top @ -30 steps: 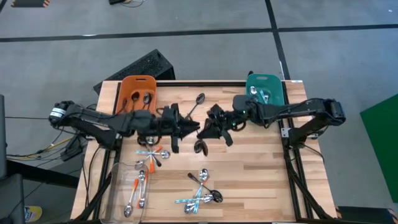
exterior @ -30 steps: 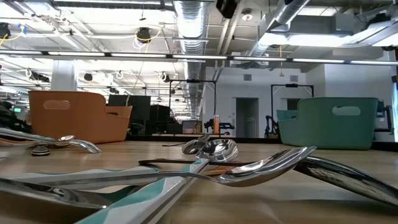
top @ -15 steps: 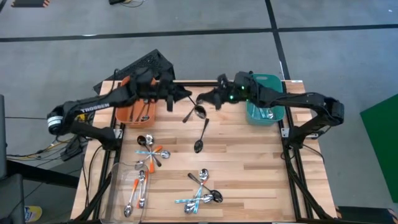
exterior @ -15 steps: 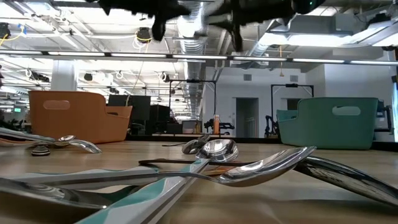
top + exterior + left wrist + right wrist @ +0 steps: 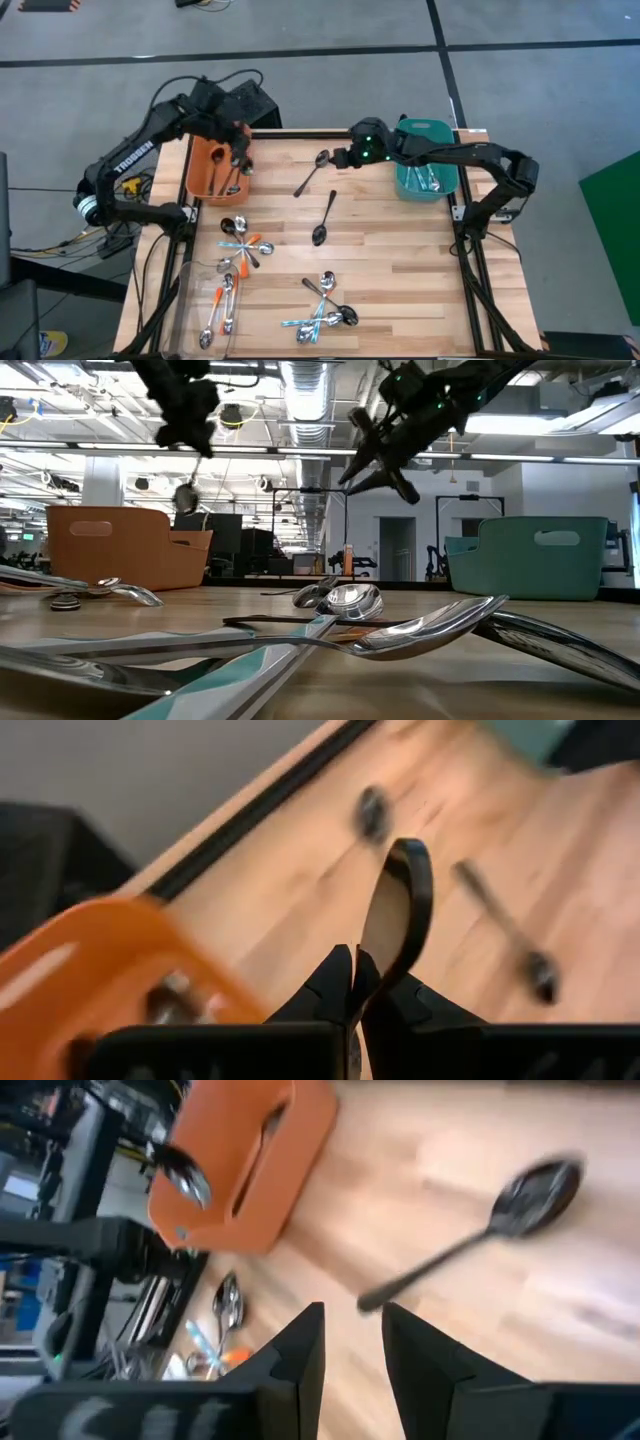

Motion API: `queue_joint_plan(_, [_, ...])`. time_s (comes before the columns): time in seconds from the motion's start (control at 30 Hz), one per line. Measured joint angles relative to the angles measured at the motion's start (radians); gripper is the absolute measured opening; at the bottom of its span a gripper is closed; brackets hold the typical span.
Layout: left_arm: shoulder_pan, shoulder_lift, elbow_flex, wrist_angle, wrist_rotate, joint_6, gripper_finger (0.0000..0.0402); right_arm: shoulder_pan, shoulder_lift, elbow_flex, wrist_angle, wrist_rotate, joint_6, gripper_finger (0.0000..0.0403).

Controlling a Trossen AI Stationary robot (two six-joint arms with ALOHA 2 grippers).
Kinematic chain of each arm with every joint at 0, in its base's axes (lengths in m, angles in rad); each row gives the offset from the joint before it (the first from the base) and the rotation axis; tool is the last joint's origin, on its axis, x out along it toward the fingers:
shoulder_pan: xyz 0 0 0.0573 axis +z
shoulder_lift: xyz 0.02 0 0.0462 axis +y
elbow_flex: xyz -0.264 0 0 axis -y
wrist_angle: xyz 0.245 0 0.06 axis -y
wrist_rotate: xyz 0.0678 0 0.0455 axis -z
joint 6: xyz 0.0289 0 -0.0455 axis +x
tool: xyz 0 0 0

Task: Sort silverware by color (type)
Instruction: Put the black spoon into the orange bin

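Observation:
My left gripper (image 5: 242, 158) hangs over the orange bin (image 5: 203, 172) at the table's far left, shut on a black spoon (image 5: 402, 900). In the low view the spoon (image 5: 186, 494) dangles below that gripper (image 5: 188, 420). The orange bin holds dark spoons (image 5: 228, 180). My right gripper (image 5: 338, 160) hovers open at the far middle, beside a dark spoon (image 5: 312, 173) lying flat on the wood. The right wrist view shows that spoon (image 5: 500, 1215) ahead of the open fingers (image 5: 350, 1345). A second dark spoon (image 5: 324, 218) lies at mid table. My left gripper pinches the black spoon's handle (image 5: 352, 970) between its two shut fingers. The spoon's bowl (image 5: 408, 885) sticks out past the fingertips. The fingers slant downward, and the spoon hangs bowl-down (image 5: 186, 494), lifted clear above the orange bin.
A teal bin (image 5: 428, 130) at the far right holds spoons. Orange-handled and blue-handled spoons lie in heaps at the near left (image 5: 240, 250) and near middle (image 5: 322, 312). A clear tray (image 5: 195, 300) sits at the near left corner.
Both grippers have left the table's middle. My left gripper has swung toward the far left corner with the black spoon, which now hangs over the orange bin. My right gripper has gone toward the far edge and tipped down beside the dark spoon lying there.

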Motion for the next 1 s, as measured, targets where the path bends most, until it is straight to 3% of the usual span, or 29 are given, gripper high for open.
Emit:
queue_joint_plan(0.13, [0.079, 0.005, -0.016, -0.119, -0.041, 0.034, 0.0000, 0.018, 0.068, 0.000, 0.000, -0.067, 0.063, 0.0130])
queue_joint_plan(0.37, [0.128, 0.005, -0.105, -0.171, -0.186, -0.021, 0.0008, 0.068, 0.144, 0.000, -0.044, -0.093, 0.051, 0.0151])
queue_joint_plan(0.5, [0.128, 0.006, -0.140, -0.171, -0.211, -0.027, 0.0048, 0.095, 0.144, 0.000, -0.052, -0.095, -0.168, 0.0157])
queue_joint_plan(0.77, [0.121, 0.006, -0.156, -0.172, -0.242, -0.114, 0.0165, 0.159, 0.144, 0.000, -0.089, -0.095, -0.751, 0.0153])
queue_joint_plan(0.87, [0.088, -0.004, -0.141, -0.139, -0.184, -0.158, 0.0188, 0.198, 0.144, 0.000, -0.097, -0.094, -0.979, 0.0153])
queue_joint_plan(1.0, [0.005, -0.046, -0.133, -0.037, -0.152, -0.259, 0.0193, 0.232, 0.144, 0.000, -0.096, -0.076, -1.115, 0.0152])
